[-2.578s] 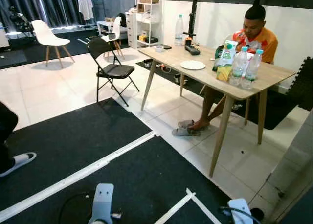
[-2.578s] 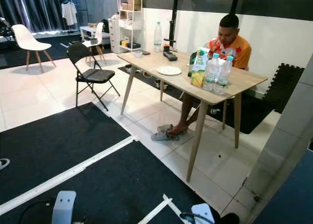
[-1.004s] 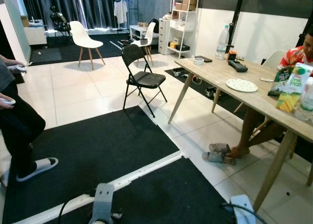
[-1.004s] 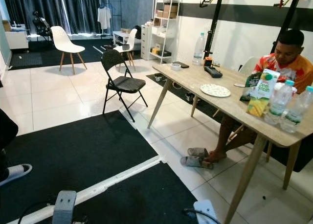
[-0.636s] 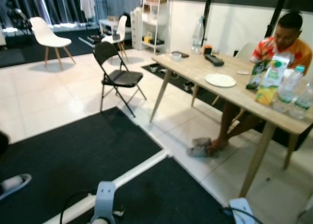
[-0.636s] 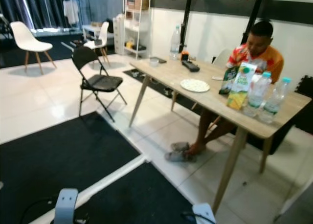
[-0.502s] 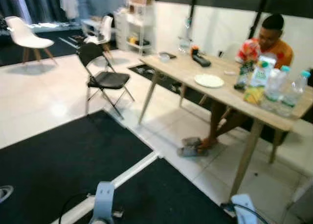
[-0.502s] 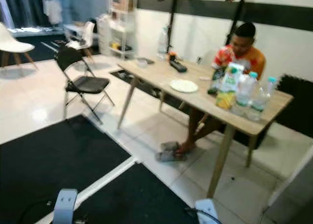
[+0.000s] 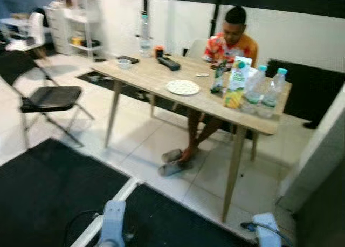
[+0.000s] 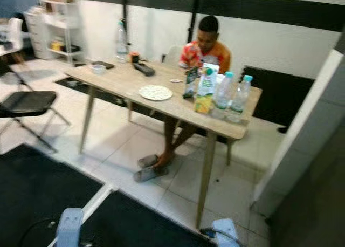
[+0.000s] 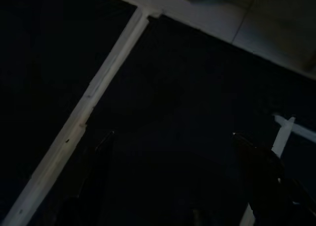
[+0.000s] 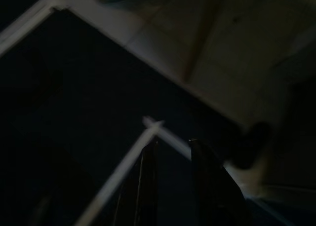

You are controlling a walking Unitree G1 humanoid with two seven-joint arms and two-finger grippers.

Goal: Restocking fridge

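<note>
A green and white juice carton [image 9: 236, 81] stands near the right end of a long wooden table [image 9: 141, 76]. Two clear water bottles [image 9: 256, 90] with teal caps stand just right of it. A dark packet [image 9: 218, 77] is at its left. Both arms hang low over the black floor mat. My left gripper [image 11: 173, 134] is open, its fingers wide apart above the mat. My right gripper [image 12: 173, 141] is shut, with only a narrow slit between its fingers and nothing held.
A person [image 9: 232, 39] sits behind the table, feet beside slippers [image 9: 172, 163] beneath it. A plate [image 9: 183, 87], a remote, a small bowl and a tall bottle [image 9: 144, 36] are on the table. A black folding chair [image 9: 48, 98] stands left. A white panel [image 9: 318, 144] rises at right.
The camera has swung to the right: the table now sits in the middle, the folding chair has slid to the left edge and a white panel has come in at right.
</note>
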